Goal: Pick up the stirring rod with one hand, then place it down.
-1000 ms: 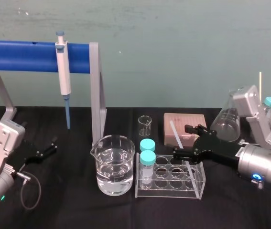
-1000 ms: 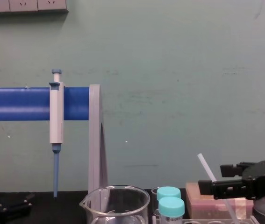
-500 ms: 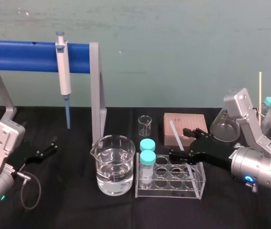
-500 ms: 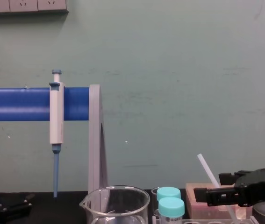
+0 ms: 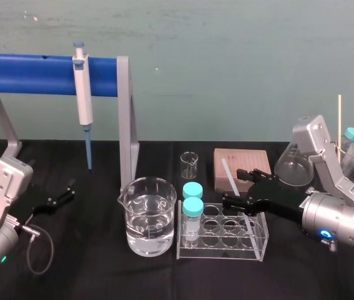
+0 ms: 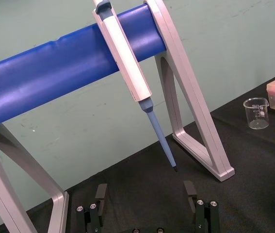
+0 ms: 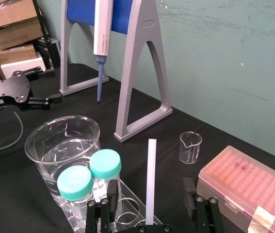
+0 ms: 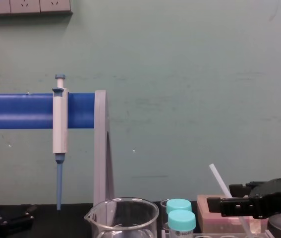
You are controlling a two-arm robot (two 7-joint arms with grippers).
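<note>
Black table (image 5: 102,275): right gripper (image 5: 234,187) level above the tube rack (image 5: 221,252).
Jaws apart around the leaning stirring rod (image 5: 229,175); left gripper (image 5: 53,199) parked well left, likewise apart.

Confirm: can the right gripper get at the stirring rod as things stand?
Probably yes. The right gripper is open, and the stirring rod, leaning at the rack, stands between its fingers with nothing between; the capped tubes sit off to one side.
</note>
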